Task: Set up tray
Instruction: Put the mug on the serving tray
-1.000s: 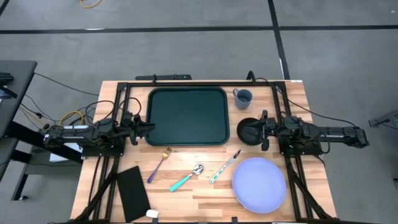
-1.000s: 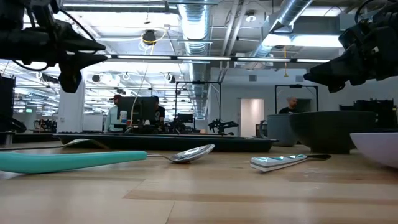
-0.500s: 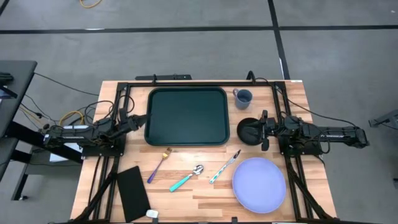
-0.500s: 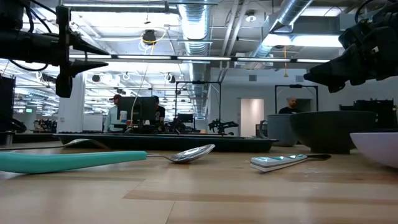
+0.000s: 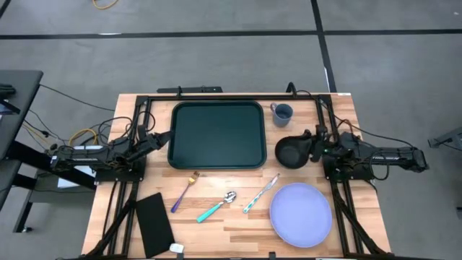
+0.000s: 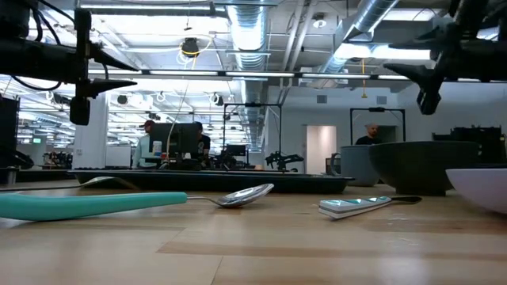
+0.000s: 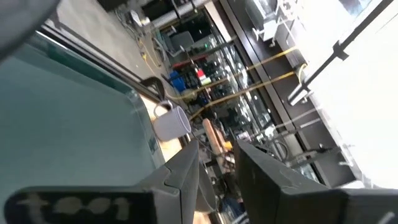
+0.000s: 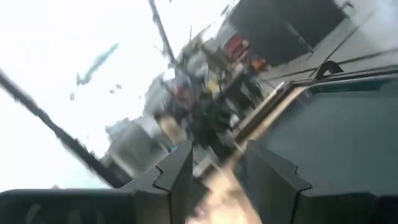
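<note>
The dark green tray [image 5: 216, 135] lies flat at the table's far middle and also shows in the left wrist view [image 7: 62, 124]. My left gripper [image 5: 162, 138] hovers just off the tray's left rim, open and empty; it also shows in the low view [image 6: 85, 73]. My right gripper [image 5: 315, 144] hovers above the right rim of a black bowl [image 5: 290, 152], open and empty, well above the bowl in the low view [image 6: 428, 77]. A blue mug [image 5: 281, 112] stands right of the tray.
A lavender plate [image 5: 301, 214] sits at the near right. A purple-handled fork [image 5: 185, 190], a teal-handled spoon [image 5: 216, 206] and a knife [image 5: 261, 193] lie in front of the tray. A flat black rectangle [image 5: 154, 222] lies at the near left. Black frame rails run along both table sides.
My left gripper has turned about its own axis and moved a little toward the table's far edge beside the tray's left rim, then kept still. My right gripper has then risen, turned about its axis and drawn slightly toward the right edge above the bowl. No object has moved.
</note>
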You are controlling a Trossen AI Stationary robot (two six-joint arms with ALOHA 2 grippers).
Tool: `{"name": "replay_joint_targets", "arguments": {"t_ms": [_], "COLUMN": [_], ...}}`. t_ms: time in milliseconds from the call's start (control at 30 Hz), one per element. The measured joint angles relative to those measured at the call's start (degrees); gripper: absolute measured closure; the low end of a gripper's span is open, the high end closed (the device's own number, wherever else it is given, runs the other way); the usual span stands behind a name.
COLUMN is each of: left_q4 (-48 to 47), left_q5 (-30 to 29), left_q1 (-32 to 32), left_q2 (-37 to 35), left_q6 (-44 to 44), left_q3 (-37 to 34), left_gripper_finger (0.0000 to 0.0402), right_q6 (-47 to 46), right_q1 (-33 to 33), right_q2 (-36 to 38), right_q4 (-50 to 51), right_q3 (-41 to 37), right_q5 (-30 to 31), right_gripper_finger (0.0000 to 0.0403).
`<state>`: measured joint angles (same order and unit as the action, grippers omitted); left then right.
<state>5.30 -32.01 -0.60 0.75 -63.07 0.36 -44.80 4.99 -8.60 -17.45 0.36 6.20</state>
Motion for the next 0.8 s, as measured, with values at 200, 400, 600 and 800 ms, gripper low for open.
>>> {"name": "replay_joint_targets", "arguments": {"t_ms": [200,400,600,800], "left_q4": [0.09,0.08,0.08,-0.02], "left_q5": [-3.56,-4.42,-4.42,-2.79], "left_q1": [0.00,0.00,0.00,-0.01], "left_q2": [0.00,0.00,0.00,0.00], "left_q6": [1.01,1.07,1.82,5.27], "left_q3": [0.01,0.00,0.00,0.38], "left_gripper_finger": [0.0310,0.0310,0.0310,0.0310], "right_q6": [-8.28,-11.90,-5.87,1.68], "right_q1": [0.02,0.02,0.02,0.00], "right_q2": [0.00,0.00,-2.02,-12.07], "right_q4": [-2.95,-2.70,1.25,14.69], "right_q3": [0.00,0.10,4.49,17.03], "right_q5": [6.69,11.80,7.40,7.38], "right_gripper_finger": [0.0265,0.0265,0.0265,0.0265]}}
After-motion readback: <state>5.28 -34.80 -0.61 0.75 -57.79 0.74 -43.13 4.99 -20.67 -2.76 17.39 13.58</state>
